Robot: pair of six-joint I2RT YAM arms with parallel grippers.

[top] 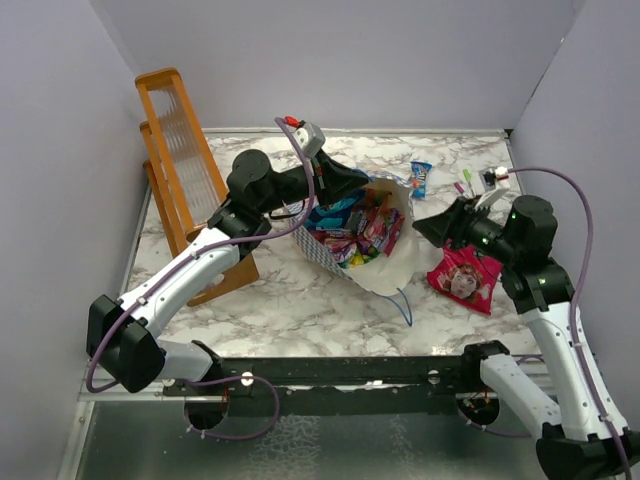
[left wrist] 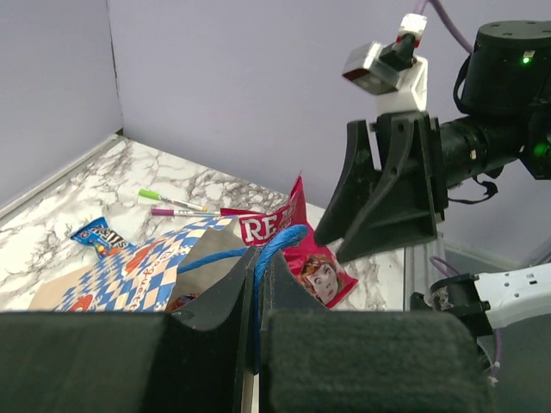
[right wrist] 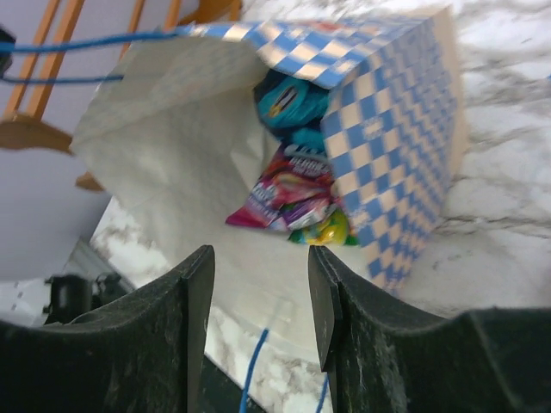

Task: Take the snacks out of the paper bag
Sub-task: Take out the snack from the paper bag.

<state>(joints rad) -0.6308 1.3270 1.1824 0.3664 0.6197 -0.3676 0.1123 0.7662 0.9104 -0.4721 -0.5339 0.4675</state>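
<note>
1. L claw (left wrist: 258, 274) pinches blue cord handle (left wrist: 284, 243) of paper bag (top: 388, 262), tipped sideways on table (top: 300, 300).
2. R claw (top: 420, 228) part open, facing bag mouth; snacks (top: 355, 230) inside.
3. "REAL" pouch (top: 465, 278) on table, beside bag.

- Paper bag (top: 392, 262): mid-counter (top: 290, 305), on its side, mouth facing 3 o'clock. Clock bearings below are taken from the bag, with 12 o'clock at the far wall.
- Snacks (top: 358, 232): heaped inside the bag, back from the mouth.
- REAL pouch (top: 465, 278): flat on the counter at 4 o'clock, near the mouth.
- Small packet (top: 421, 178): on the counter at 1 o'clock.
- Markers (top: 463, 186): at 2 o'clock, beyond the small packet.
- Rack (top: 185, 180): at 10 o'clock, against the left wall.
- Left pincer (top: 350, 185): at 12 o'clock over the bag's rim, one cord handle (left wrist: 274, 245) pinched between its fingers.
- Second cord handle (top: 402, 305): on the counter at 5 o'clock.
- Right pincer (top: 425, 228): at 3 o'clock, facing the mouth, behind the REAL pouch, fingers apart.
</note>
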